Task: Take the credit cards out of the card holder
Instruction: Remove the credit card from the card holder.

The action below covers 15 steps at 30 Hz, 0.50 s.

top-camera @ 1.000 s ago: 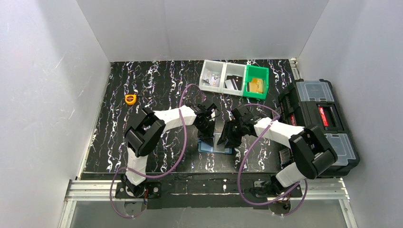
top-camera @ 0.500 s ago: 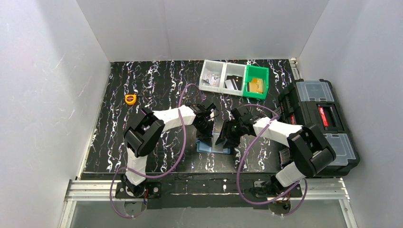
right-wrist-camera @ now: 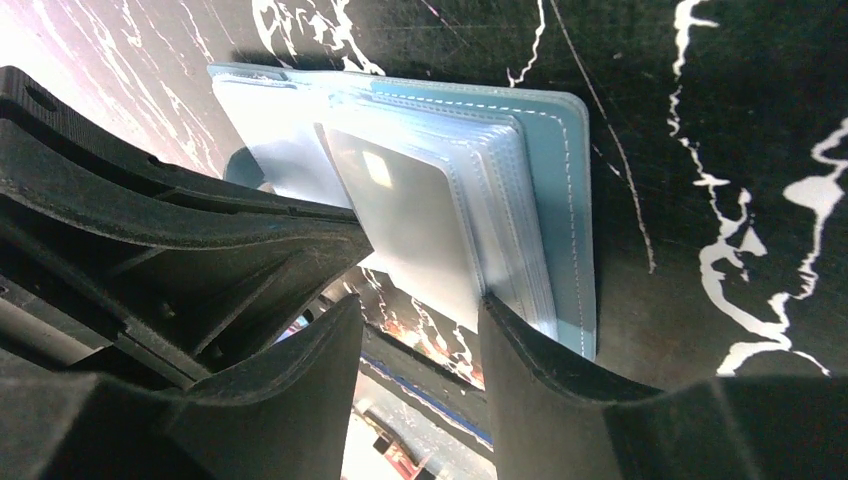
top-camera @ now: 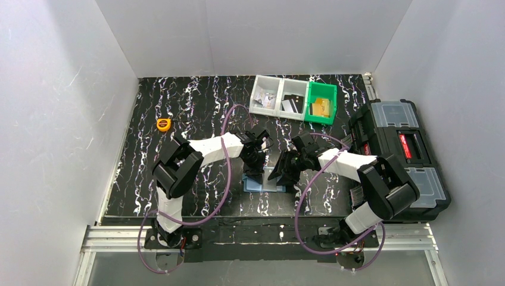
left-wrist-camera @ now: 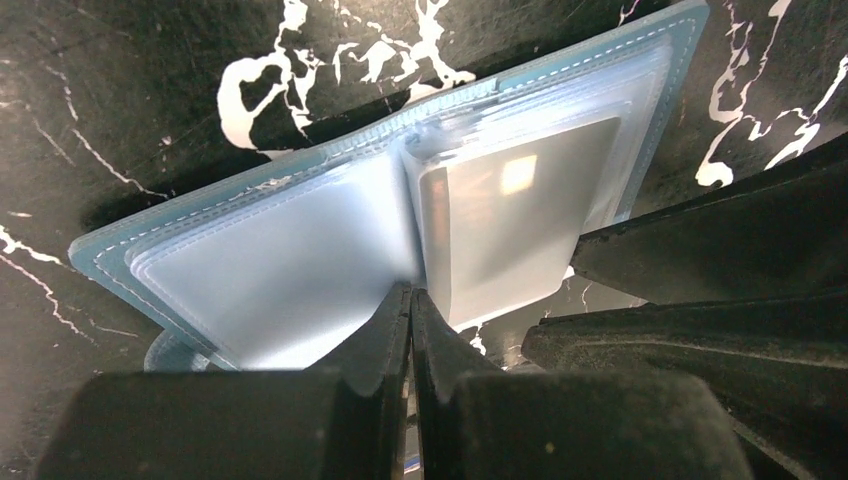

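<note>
Plain white walls (top-camera: 250, 36) box in the table (top-camera: 196, 101) on three sides, and its top is black with white marbling under soft, even light. A metal rail (top-camera: 119, 235) runs along the near edge. A black toolbox (top-camera: 399, 143) sits by the right edge and bins (top-camera: 280, 97) at the far edge.

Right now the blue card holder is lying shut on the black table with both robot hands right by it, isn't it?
Not shut. The card holder lies open on the black table, its clear sleeves fanned out, as the left wrist view shows. The left hand and the right hand are both right by it.
</note>
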Available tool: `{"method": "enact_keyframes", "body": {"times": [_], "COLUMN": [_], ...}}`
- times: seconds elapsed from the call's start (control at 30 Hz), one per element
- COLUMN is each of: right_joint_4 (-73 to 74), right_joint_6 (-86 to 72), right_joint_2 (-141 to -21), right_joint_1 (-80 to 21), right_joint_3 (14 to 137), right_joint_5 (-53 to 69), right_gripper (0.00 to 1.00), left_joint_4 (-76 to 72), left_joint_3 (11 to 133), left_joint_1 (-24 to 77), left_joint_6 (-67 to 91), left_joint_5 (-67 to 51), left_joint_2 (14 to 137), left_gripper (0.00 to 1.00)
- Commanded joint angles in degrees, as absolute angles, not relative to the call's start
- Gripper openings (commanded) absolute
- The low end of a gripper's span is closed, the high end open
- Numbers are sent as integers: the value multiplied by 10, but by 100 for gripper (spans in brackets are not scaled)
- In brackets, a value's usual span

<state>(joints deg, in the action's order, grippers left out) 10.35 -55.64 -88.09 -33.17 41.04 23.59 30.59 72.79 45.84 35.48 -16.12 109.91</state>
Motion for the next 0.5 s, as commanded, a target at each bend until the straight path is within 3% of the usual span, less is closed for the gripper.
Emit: {"method": "enact_keyframes", "body": {"times": [0.0,0.47], "right_joint_4": [80,80], "right_joint_6": [-559,-557], "right_joint_2": [-906,-912], "right_joint_1": [-332,-331], "right_joint_3": [391,390], "right_joint_5": [205,204], "right_gripper": [55,55], "left_joint_4": [328,324], "left_joint_3": [728,742], "left_joint_1": [462,461], "left_joint_6": [345,345], "left_joint_5": [-159,-152], "left_joint_2": [1049,1056], "left_gripper": [0,0]}}
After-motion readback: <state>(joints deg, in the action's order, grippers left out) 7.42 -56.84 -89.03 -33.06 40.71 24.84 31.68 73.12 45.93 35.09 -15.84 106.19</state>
